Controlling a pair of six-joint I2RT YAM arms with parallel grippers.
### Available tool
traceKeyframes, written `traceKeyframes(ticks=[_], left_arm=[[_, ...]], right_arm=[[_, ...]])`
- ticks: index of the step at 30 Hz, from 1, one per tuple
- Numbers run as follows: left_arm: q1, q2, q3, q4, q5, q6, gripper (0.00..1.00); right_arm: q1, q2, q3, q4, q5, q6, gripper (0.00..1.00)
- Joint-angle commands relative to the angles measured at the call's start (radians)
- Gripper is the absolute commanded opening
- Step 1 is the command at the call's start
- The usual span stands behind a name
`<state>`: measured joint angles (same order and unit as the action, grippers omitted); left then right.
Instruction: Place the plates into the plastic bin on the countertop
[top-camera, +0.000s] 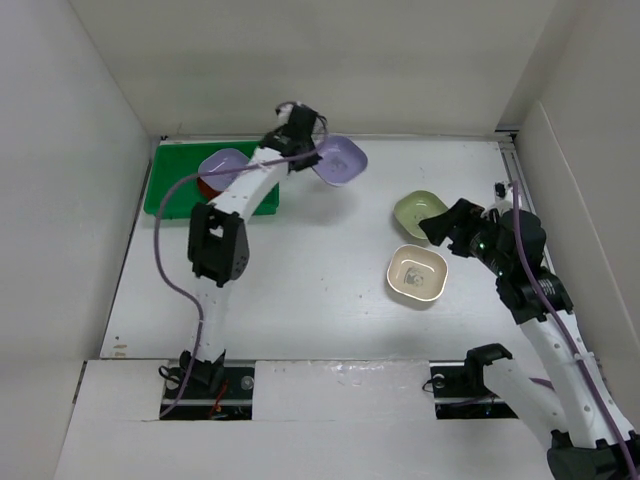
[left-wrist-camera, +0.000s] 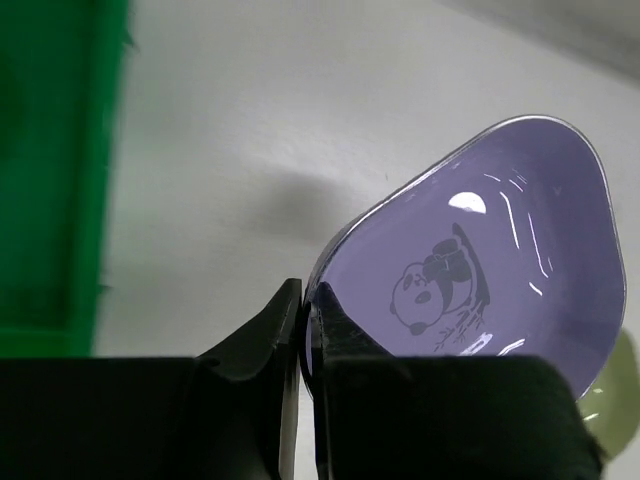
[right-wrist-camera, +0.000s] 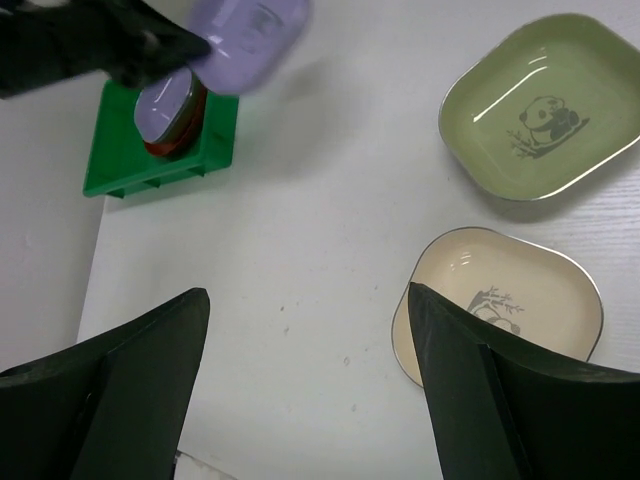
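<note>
- Spreading matte white, the countertop (top-camera: 300, 300) leaves open room mid-table.
- Low-walled green plastic bin (top-camera: 160, 197), in the far-left corner, holds stacked plates (top-camera: 225, 163).
- Glossy lavender plate (top-camera: 342, 160) hangs tilted beside the bin, its rim pinched by the left gripper (left-wrist-camera: 305, 300).
- Right gripper (right-wrist-camera: 305, 295) gapes near the cream plate (top-camera: 417, 275).

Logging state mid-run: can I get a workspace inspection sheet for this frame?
Surface: white countertop, no spills seen.
Job's things: green bin holds a lavender plate on a red-brown plate. A second lavender plate is held tilted in the air, right of the bin. The pale green plate and cream plate lie on the countertop.
Clutter: nothing seen.
Grippers: left gripper shut on the second lavender plate's rim. Right gripper open, above the countertop beside the cream plate.
Cables: purple cable along the left arm, another along the right arm.
Surroundings: white walls.
</note>
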<state>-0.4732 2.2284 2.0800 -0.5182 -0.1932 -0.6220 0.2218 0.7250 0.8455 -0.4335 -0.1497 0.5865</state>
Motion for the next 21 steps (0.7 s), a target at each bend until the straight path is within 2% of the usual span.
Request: traceKeyframes(ticks=[1,4,7,10,15,17,21], left_arm=[[0.155,-0.187,-0.011,0.026,0.047,0.057,0.00],[0.326,-0.176,0.005,0.015,0.277,0.143,0.00],[0.466,-0.132,0.034,-0.005,0.397,0.191,0.00],[0.560,-0.099,0.043,-0.005,0.481,0.254,0.00],[0.622,-0.110,0.002,0.049,0.483,0.308,0.00],[0.659,-0.084,0.014,0.058,0.523,0.288,0.00],[0.659,-0.030,0.071,0.034,0.496,0.288,0.00]], right_arm=[[-0.007,-0.004,-0.008,0.059,-0.044,-0.016,0.86],[-0.007,0.007,-0.017,0.070,-0.063,-0.025,0.86],[-0.007,0.007,-0.026,0.088,-0.097,-0.025,0.86],[-0.007,0.016,-0.036,0.108,-0.111,-0.025,0.86],[-0.007,0.025,-0.036,0.108,-0.131,-0.034,0.86],[-0.007,0.025,-0.036,0.108,-0.131,-0.043,0.86],[-0.007,0.025,-0.036,0.108,-0.131,-0.043,0.86]])
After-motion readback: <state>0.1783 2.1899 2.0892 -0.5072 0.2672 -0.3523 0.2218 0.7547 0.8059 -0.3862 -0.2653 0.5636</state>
